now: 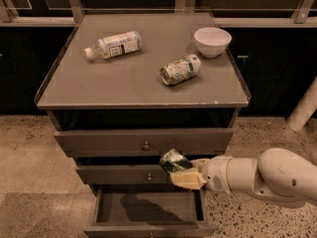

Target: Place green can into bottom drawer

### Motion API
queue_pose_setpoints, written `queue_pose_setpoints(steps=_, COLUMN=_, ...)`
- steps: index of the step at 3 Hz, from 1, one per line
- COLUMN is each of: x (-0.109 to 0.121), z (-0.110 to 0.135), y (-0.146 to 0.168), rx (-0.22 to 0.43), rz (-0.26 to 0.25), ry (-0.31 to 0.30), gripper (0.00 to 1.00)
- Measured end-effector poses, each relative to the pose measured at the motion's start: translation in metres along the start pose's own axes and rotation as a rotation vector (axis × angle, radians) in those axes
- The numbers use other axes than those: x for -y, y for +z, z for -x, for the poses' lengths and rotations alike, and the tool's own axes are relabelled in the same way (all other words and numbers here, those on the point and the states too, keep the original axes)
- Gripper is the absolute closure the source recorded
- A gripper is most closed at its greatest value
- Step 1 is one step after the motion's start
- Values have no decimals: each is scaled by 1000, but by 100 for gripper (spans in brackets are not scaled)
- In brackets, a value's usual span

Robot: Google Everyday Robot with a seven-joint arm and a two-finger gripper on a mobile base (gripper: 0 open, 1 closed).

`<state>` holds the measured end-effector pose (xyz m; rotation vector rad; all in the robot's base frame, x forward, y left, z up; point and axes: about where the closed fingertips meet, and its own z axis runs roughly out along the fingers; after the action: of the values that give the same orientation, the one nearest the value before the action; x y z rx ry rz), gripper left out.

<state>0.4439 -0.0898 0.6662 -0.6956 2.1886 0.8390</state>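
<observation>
The green can, small, dark and dented with pale glints, sits between the fingers of my gripper. The gripper comes in from the right on a white arm and holds the can in front of the middle drawer, above the right part of the open bottom drawer. The bottom drawer is pulled out and shows a bare dark floor with the arm's shadow on it. Its front runs along the lower edge of the view.
On the cabinet top lie a clear plastic bottle, a whitish can with green stripes and a white bowl. The top drawer is shut. Speckled floor surrounds the cabinet. A white post stands at the right.
</observation>
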Motion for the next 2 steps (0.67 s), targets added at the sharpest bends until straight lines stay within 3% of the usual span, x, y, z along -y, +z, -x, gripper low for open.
queue_pose_setpoints(steps=1, x=37, z=-30, y=-2, rx=32, rz=-53, ry=65, gripper=100)
queue_pose_setpoints(steps=2, x=76, z=-65, y=15, rx=57, rz=-47, ry=149, gripper=100)
